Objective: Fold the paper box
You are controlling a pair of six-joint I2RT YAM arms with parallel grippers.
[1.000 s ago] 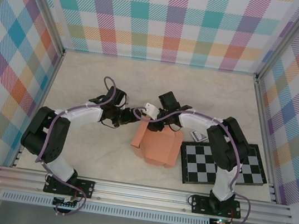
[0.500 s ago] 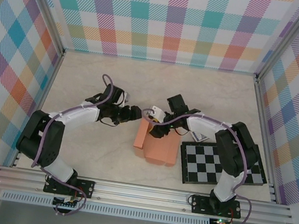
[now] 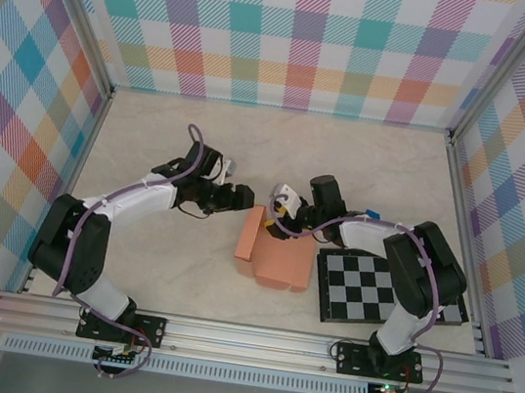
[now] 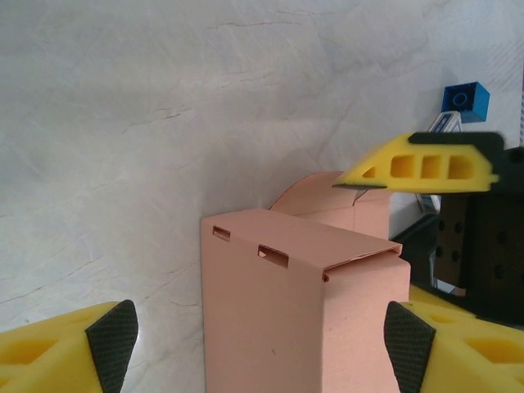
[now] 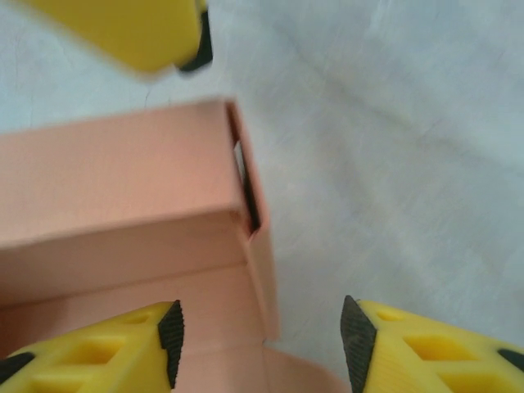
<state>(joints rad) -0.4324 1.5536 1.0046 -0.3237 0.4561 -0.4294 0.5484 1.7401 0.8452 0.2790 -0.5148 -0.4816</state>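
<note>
The salmon-orange paper box (image 3: 275, 256) sits in the middle of the table, partly folded, with one side panel (image 3: 250, 234) standing up on its left. My left gripper (image 3: 244, 197) hovers at the box's far-left corner. In the left wrist view the box (image 4: 278, 319) lies between its wide-open fingers (image 4: 112, 337), and its slotted top edge faces the camera. My right gripper (image 3: 283, 199) is at the box's far edge. Its jaws are open and straddle a thin box wall (image 5: 260, 270) without pinching it.
A black-and-white checkered board (image 3: 389, 291) lies right of the box, under the right arm. A small blue block (image 3: 371, 214) rests behind that arm, also in the left wrist view (image 4: 465, 98). Plaid walls enclose the table on three sides.
The right gripper has risen a little at the box's far edge and opened wider. The left gripper has risen too.
</note>
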